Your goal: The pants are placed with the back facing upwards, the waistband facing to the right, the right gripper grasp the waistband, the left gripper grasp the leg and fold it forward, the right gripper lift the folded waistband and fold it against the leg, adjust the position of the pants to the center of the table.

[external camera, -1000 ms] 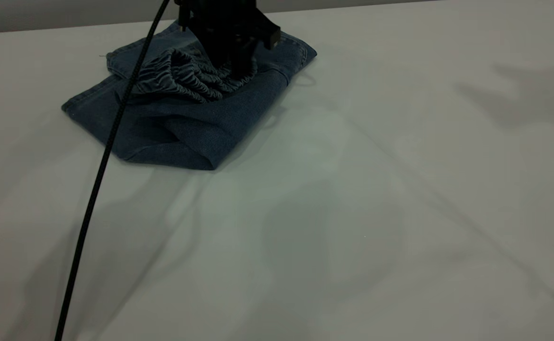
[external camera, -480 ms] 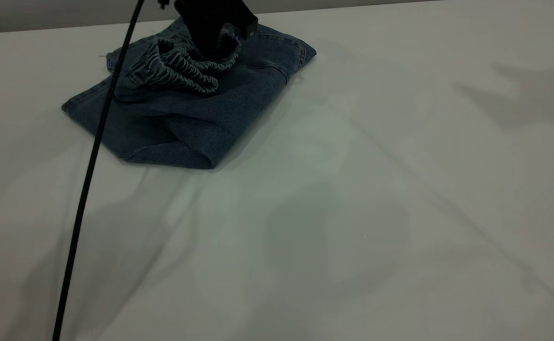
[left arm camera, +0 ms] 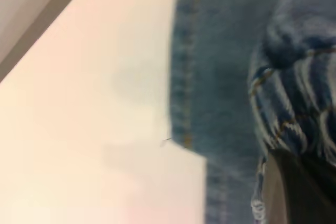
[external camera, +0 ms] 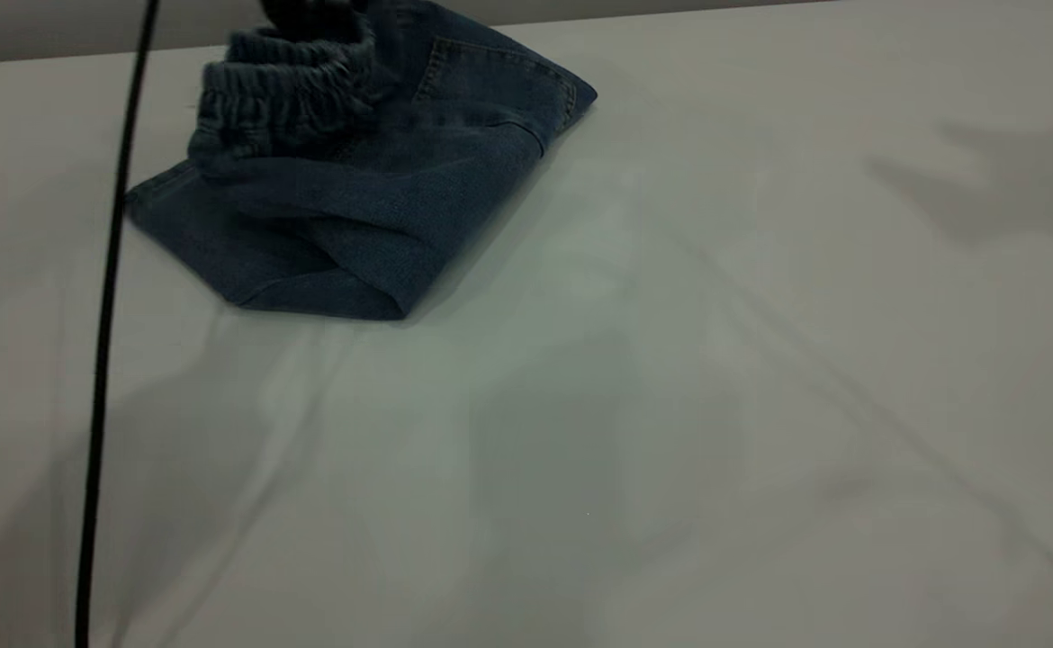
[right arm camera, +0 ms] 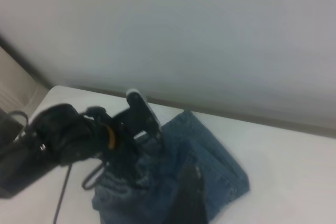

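The blue denim pants [external camera: 382, 198] lie folded at the far left of the white table [external camera: 688, 405]. A fold of denim forms their near edge. The gathered waistband [external camera: 283, 85] is raised off the pile, pulled up toward my left gripper [external camera: 310, 9], which is shut on it at the view's top edge. The left wrist view shows the ruched waistband [left arm camera: 294, 93] right against a dark finger [left arm camera: 302, 192]. From the right wrist view, the left arm [right arm camera: 73, 137] reaches down onto the pants [right arm camera: 210, 171]. My right gripper [right arm camera: 188, 198] hovers apart from them, out of the exterior view.
A black cable [external camera: 108, 297] hangs down across the left of the table. The table's far edge [external camera: 715, 11] runs just behind the pants, against a grey wall. Bare white surface spreads to the right and toward the near side.
The left gripper has risen and moved left, taking the waistband up with it. The back pocket panel now stands up, and the cable has swung left.
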Robot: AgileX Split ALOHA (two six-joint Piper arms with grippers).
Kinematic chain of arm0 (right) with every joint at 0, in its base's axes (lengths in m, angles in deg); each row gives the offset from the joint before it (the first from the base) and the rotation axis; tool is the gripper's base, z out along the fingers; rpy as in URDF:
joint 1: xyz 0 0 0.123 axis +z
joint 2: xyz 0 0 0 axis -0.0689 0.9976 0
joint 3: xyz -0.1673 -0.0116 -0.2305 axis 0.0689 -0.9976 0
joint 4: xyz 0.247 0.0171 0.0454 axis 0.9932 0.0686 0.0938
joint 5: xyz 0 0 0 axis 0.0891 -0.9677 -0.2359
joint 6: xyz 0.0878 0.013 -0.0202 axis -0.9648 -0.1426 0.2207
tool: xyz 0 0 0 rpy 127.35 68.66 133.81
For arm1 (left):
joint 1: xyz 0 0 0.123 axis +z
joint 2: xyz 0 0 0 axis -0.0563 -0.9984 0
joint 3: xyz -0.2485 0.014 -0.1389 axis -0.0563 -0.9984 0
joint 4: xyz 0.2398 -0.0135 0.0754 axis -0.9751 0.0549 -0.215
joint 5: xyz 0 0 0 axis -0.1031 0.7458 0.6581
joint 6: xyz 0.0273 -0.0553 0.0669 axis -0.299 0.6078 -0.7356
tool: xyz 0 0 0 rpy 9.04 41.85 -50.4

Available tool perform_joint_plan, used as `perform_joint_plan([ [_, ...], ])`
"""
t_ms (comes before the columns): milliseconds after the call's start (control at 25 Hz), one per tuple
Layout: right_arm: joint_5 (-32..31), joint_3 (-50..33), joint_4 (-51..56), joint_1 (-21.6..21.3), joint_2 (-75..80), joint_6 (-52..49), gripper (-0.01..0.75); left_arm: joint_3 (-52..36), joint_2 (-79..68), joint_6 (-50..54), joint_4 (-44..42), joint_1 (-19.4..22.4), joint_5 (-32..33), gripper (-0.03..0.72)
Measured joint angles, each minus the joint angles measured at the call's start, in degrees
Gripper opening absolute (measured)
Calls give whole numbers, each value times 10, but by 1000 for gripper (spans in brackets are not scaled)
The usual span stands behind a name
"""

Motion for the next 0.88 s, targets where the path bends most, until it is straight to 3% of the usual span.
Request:
perform_joint_plan([
  [280,1,0,-1,0,0,0,584,0,10,-9,-14,38,0,30],
  [640,1,0,-1,0,0,1,584,0,10,-29,7,33,0,43],
  [760,1,0,-1,0,0,1,584,0,10,-28,-5,32,-1,73],
  [880,1,0,-1,0,0,1,584,0,10,-25,-5,32,-1,154],
])
